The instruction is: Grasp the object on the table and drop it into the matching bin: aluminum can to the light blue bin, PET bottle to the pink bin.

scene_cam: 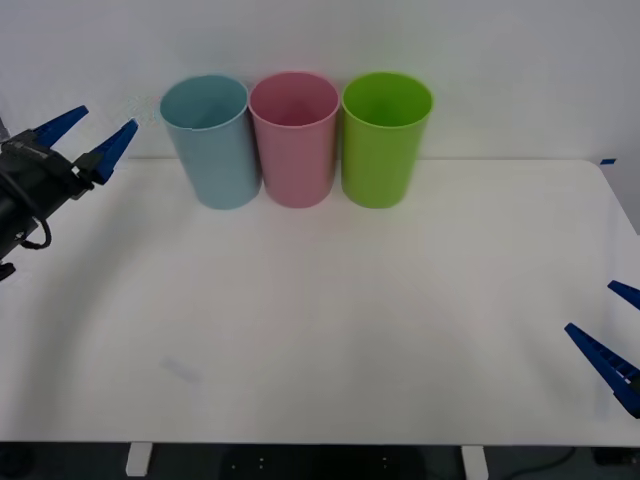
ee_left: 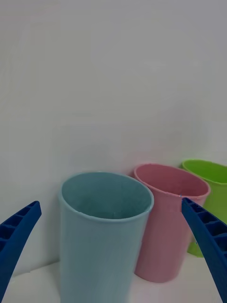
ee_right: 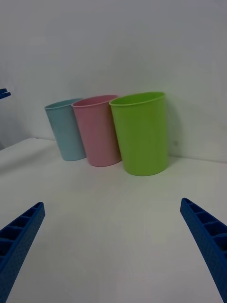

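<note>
The left gripper (scene_cam: 92,135) — two blue ribbed fingers on a black wrist wrapped in cable — is held raised at about ten o'clock in the front view, its tips aimed toward two o'clock. Its fingers (ee_left: 19,236) are spread wide, with nothing between them. The right gripper (scene_cam: 612,330) is kept low at about four o'clock, its blue ribbed fingers (ee_right: 208,236) likewise parted — nothing is gripped.
</note>
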{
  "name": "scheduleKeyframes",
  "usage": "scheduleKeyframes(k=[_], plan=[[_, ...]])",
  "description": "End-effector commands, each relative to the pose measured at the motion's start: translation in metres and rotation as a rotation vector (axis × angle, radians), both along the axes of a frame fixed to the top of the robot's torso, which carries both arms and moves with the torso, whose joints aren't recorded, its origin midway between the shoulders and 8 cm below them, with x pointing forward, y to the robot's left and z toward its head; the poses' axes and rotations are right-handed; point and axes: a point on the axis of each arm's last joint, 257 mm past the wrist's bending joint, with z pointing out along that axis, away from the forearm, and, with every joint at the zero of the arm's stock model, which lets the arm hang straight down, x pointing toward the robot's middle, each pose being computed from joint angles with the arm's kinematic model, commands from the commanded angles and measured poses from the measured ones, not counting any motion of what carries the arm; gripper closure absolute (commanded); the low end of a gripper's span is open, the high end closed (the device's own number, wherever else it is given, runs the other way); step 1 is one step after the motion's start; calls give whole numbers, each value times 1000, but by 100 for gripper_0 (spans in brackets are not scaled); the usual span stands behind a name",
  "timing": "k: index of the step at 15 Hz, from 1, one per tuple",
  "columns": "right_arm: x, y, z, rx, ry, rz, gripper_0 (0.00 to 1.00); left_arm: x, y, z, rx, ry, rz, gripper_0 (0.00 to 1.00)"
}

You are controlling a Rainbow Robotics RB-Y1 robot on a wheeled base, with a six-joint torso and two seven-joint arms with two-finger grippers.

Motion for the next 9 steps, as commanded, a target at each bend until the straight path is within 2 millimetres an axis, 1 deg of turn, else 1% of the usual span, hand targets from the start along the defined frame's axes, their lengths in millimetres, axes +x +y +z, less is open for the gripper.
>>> scheduleKeyframes(k=[1, 2, 5, 9], plan=[[0, 0, 0, 0, 0, 0, 0, -39, 22, -12, 26, -3, 3, 0], [0, 0, 0, 0, 0, 0, 0, -57, 31, -17, 42, -3, 3, 0], [0, 0, 0, 0, 0, 0, 0, -98, 53, -35, 92, 19, 3, 0], [0, 0, 0, 0, 0, 0, 0, -142, 78, -59, 131, 65, 15, 0]])
